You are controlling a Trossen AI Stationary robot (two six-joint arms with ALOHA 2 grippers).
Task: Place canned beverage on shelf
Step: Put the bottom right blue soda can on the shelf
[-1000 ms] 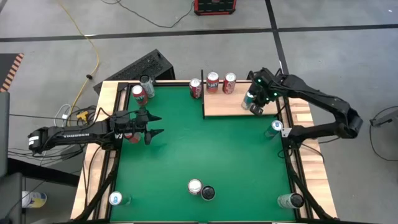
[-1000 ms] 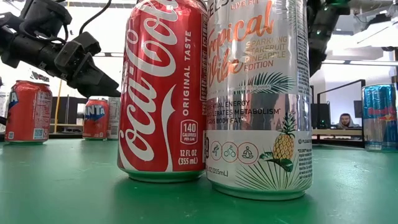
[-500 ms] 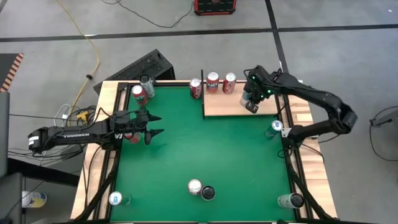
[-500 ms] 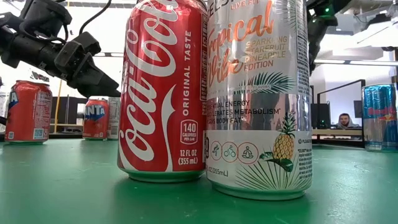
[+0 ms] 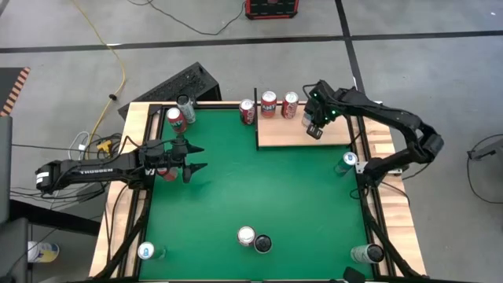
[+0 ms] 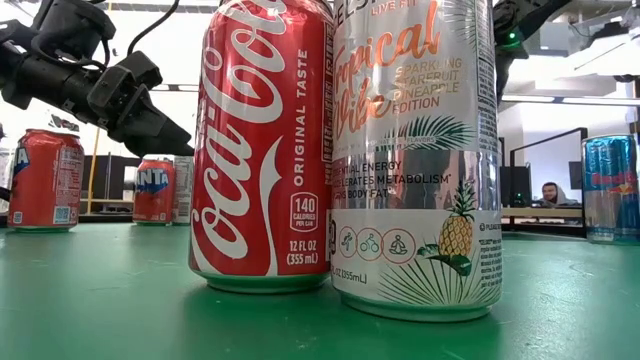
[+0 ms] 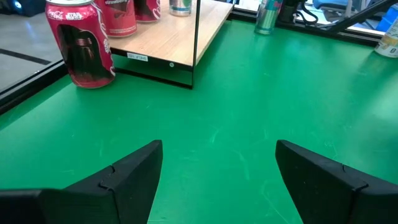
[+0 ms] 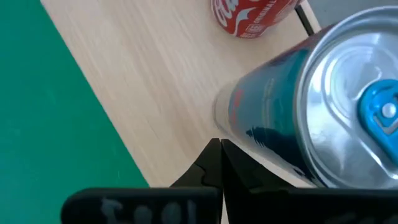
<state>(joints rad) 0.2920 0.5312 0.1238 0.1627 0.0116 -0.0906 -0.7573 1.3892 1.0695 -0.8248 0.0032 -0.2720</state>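
The shelf [image 5: 302,135] is a pale wood board at the table's far right, with black posts; two red cans [image 5: 269,103] [image 5: 290,104] stand at its far edge. My right gripper [image 5: 316,126] is above the board, shut and empty beside a teal can with a silver top and blue tab [image 8: 323,106]. Whether the can's base touches the board, I cannot tell. My left gripper [image 5: 192,158] hovers open and empty over the green table's left part; its fingers stand wide apart in the left wrist view [image 7: 217,180]. My right gripper holds nothing; its shut fingers are beside the teal can's side wall [image 8: 261,146]. The fingers [image 8: 208,165] slant down at it from above. The can sits tilted in the wrist view, top up, over the board near a red can [image 8: 255,15]. The gripper hides the contact from above.
A red can [image 5: 247,112] stands on the green beside the shelf's left post; it also shows in the left wrist view [image 7: 84,43]. Two cans [image 5: 247,236] [image 5: 262,244] stand near the front edge, filling the low view [image 6: 265,150]. More cans stand at the corners [image 5: 145,251] [image 5: 366,253] [image 5: 350,159] [image 5: 177,118].
My right gripper has pushed the teal can along the shelf board toward the table's far edge and a little to the left, closer to the red cans. It stays shut and empty.
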